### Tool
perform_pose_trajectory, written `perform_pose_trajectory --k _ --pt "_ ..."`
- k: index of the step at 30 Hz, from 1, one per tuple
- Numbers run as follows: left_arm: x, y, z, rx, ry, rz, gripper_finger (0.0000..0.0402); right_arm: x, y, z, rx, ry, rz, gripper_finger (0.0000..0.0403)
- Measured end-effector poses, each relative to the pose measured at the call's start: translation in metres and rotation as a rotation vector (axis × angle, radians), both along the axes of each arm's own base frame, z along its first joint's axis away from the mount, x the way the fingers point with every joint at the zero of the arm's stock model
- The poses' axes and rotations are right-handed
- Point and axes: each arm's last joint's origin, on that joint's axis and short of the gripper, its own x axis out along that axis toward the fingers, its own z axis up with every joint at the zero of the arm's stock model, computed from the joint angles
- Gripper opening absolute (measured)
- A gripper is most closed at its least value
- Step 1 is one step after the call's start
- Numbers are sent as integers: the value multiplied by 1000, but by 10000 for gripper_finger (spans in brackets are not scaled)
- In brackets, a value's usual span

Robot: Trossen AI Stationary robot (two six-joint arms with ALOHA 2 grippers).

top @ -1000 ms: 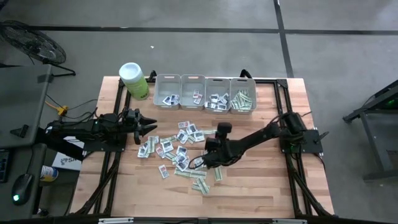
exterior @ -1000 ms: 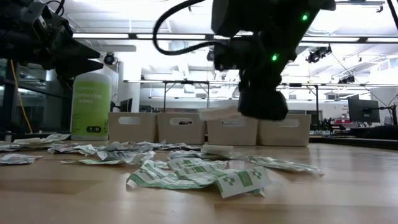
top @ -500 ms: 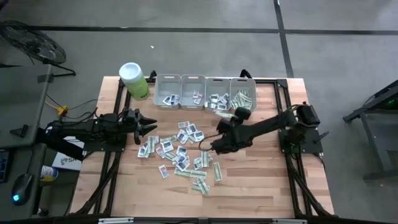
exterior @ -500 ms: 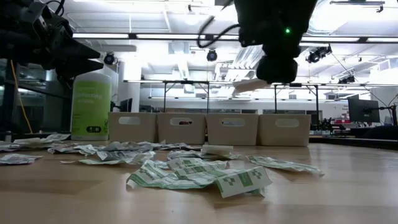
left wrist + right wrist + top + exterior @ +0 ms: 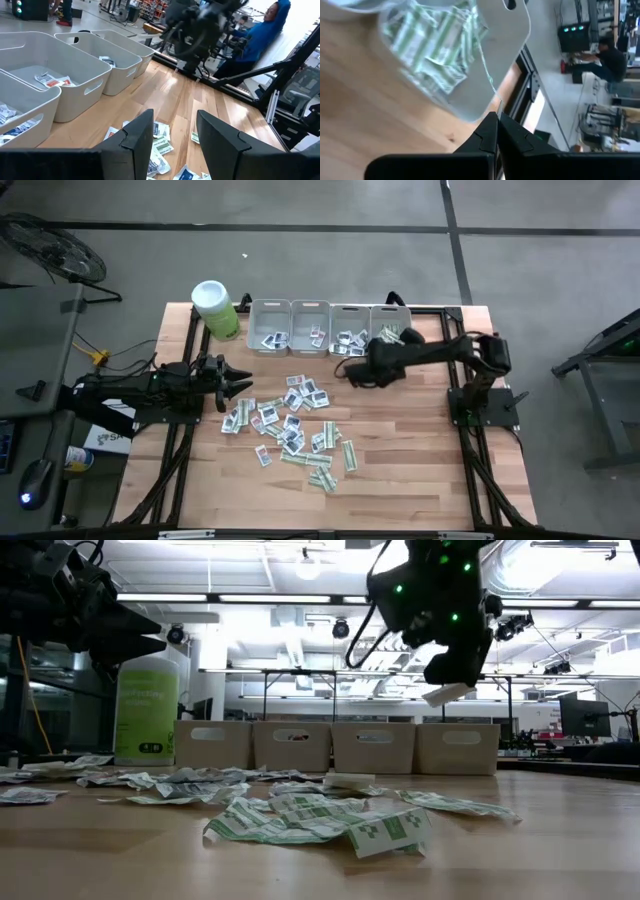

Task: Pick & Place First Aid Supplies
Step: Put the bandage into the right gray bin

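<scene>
Many first aid supplies point(image 5: 290, 425), small white and green-and-white packets, lie flat and loose on the wooden table. My right gripper point(image 5: 372, 360) hovers just in front of the rightmost grey bin point(image 5: 390, 335) and is shut on one white packet point(image 5: 447, 693). That bin holds green-and-white strips point(image 5: 435, 45). My left gripper point(image 5: 245, 385) waits open at the pile's left side, level above the table, with nothing between its fingers point(image 5: 135, 135). My right gripper pinches the white packet between its two fingertips point(image 5: 490, 131). Its own wrist view shows the packet edge-on as a thin pale line point(image 5: 493, 95) beyond the tips. The fingers slant down toward the bins. The packet hangs tilted below them point(image 5: 445, 695), clear of table and bins.
Four grey bins point(image 5: 270, 328) stand in a row along the far edge, each with some packets inside. A lime-green canister point(image 5: 215, 310) with a white lid stands at their left. Bare wood lies near the table's front edge. A person in blue point(image 5: 260, 35) sits beyond the table.
My right gripper has risen from the pile and swung toward the far edge, up to the rightmost bin. It stayed shut on the white packet, which is carried well above the table. The wrist has rolled and tipped as it went.
</scene>
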Motion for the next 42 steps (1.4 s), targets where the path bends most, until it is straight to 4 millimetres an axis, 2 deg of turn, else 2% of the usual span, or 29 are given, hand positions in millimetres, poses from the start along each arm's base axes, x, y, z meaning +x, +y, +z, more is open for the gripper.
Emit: perform_pose_trajectory --k 9,17,23,33,36,42 --pt "0 0 0 0 0 0 150 -15 -61 -1 92 88 -101 0" --pt "0 0 0 0 0 0 150 -18 -98 -8 231 -26 -144 0" --pt "0 0 0 0 0 0 150 -17 -108 -10 251 -82 -146 0" --pt "0 0 0 0 0 0 150 -16 -108 -11 285 -116 -154 4" --pt "0 0 0 0 0 0 150 -15 -107 -11 291 -122 -149 24" --pt "0 0 0 0 0 0 150 -14 -108 -11 281 -111 -133 94"
